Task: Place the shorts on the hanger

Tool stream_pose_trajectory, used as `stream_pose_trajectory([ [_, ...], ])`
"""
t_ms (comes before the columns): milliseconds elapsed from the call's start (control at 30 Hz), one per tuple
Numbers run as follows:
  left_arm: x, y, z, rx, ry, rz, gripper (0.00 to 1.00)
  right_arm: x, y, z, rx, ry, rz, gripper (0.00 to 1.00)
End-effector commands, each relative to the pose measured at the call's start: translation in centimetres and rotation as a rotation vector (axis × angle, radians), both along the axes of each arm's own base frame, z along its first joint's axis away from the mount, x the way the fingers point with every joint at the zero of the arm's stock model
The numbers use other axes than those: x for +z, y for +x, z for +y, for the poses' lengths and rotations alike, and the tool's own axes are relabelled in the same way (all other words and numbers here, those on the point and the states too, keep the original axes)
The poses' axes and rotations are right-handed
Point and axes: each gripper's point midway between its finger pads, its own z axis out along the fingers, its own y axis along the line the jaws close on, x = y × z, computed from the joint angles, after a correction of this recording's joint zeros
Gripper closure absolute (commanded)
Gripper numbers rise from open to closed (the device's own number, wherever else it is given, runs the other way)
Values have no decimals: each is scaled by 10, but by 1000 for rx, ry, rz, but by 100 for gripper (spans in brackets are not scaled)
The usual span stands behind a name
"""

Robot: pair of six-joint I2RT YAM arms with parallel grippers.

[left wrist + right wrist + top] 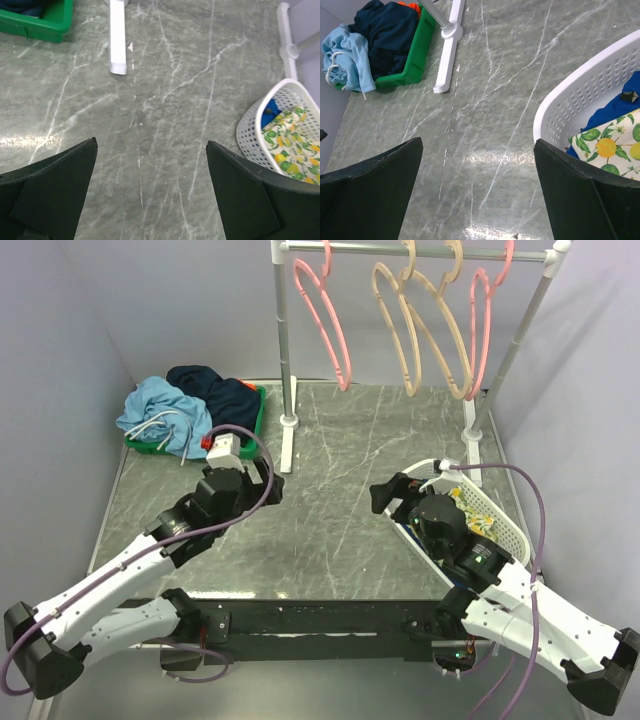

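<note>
The light blue shorts [160, 415] with a white drawstring lie crumpled over the left end of a green tray [257, 418] at the back left. They also show in the right wrist view [347, 57]. A pink hanger [344, 380] hangs at the left of the rack rail [420, 252], and a second pink hanger [478, 360] hangs at its right. My left gripper [268, 485] is open and empty over bare table [151, 142]. My right gripper [392, 492] is open and empty beside a white basket [478, 141].
A dark navy garment [215, 390] lies in the green tray. Two tan hangers [420, 340] hang between the pink ones. The white basket [500, 530] at the right holds a lemon-print cloth [478, 520]. The rack's posts and feet [290, 455] stand on the table.
</note>
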Motion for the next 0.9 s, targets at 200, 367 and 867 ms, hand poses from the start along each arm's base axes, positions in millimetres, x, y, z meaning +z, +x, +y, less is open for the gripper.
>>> stream_pose_trajectory([
  [200, 41, 37, 18, 212, 0, -29, 4, 15, -1, -9, 7, -71, -39, 0],
  [367, 50, 89, 55, 280, -82, -9, 4, 16, -3, -8, 35, -89, -48, 0],
  [867, 17, 248, 211, 732, 143, 136, 16, 4, -2, 12, 122, -108, -15, 0],
])
